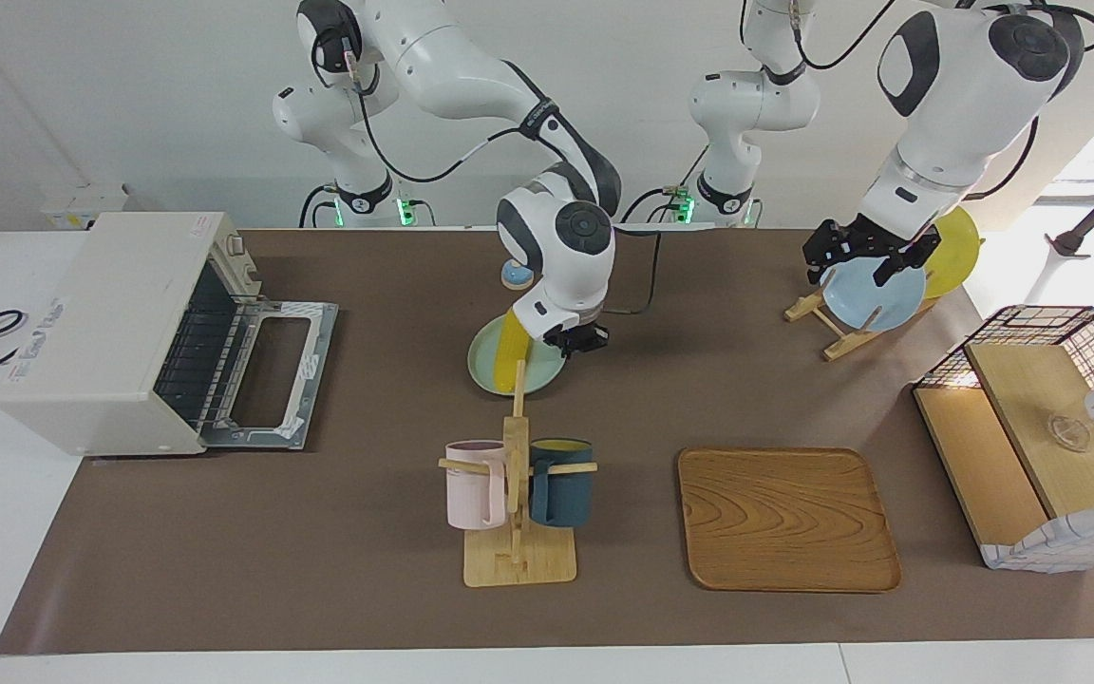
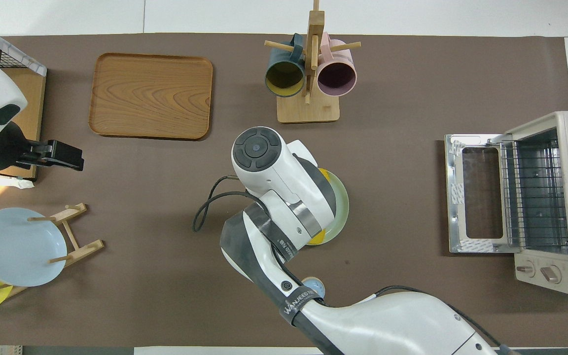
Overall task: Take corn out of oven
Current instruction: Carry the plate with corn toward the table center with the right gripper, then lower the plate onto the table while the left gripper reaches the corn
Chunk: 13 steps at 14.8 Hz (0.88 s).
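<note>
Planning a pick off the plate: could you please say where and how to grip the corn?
Grip the corn mid-length across its round girth, from straight above: it lies flat on the green plate, whose rim hinders side approaches. The right hand is just beside it; the left hand waits over the table near the blue plate.

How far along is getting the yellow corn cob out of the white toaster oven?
Mostly done. The white toaster oven stands with its drop-down door open and its wire rack bare. The yellow corn cob is on the pale green round plate mid-table, with the right gripper at its upper end; whether it still grips is unclear. Left: letting go and pulling clear. The left gripper waits over the table near the blue plate in the wooden rack.
</note>
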Motion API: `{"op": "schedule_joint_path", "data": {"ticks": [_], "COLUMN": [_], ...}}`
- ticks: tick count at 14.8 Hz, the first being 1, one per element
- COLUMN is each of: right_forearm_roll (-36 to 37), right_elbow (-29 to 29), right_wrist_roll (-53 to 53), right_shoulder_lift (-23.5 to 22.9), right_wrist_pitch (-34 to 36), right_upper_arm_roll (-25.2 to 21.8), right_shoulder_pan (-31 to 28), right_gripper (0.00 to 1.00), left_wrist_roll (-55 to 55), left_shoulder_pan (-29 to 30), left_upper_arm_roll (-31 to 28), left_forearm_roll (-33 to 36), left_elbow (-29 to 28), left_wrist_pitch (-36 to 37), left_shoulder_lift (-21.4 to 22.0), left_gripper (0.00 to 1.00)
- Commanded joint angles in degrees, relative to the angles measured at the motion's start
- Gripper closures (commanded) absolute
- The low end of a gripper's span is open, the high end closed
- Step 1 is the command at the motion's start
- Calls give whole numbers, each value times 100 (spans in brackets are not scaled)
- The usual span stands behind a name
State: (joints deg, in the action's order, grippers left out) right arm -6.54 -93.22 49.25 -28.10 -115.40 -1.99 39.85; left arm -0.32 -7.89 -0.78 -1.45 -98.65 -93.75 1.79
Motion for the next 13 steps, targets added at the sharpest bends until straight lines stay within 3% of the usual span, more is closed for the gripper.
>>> {"op": "schedule_joint_path", "data": {"ticks": [1, 3, 6, 7, 10, 13], "right_forearm_roll": [-172, -137, 3, 204, 583, 732], "right_elbow": [-320, -136, 190, 164, -300, -1257], "right_wrist_roll": [32, 23, -134, -318, -1064, -1541], "right_shoulder_lift": [253, 244, 314, 436, 831, 1254], "right_wrist_pitch": [-194, -142, 323, 507, 799, 685], "right_upper_arm_roll": [50, 50, 6, -12, -12, -21], "right_shoulder_pan": [-83, -57, -214, -302, -889, -1531], "right_gripper": [87, 69, 67, 70, 100, 100], "left_wrist_roll": [-12, -12, 6, 6, 23, -55], "left_shoulder_pan": [7, 7, 7, -2, -81, -597], "left_upper_arm_roll": [-1, -1, 7, 16, 34, 43], "left_forearm_roll": [118, 118, 101, 101, -13, -241], "left_elbow": [-137, -136, -136, -145, -163, -207], "left_wrist_pitch": [-91, -100, -135, -214, -372, -513], "left_shoulder_lift": [146, 146, 146, 137, 129, 102], "left_gripper": [0, 0, 0, 0, 0, 0]}}
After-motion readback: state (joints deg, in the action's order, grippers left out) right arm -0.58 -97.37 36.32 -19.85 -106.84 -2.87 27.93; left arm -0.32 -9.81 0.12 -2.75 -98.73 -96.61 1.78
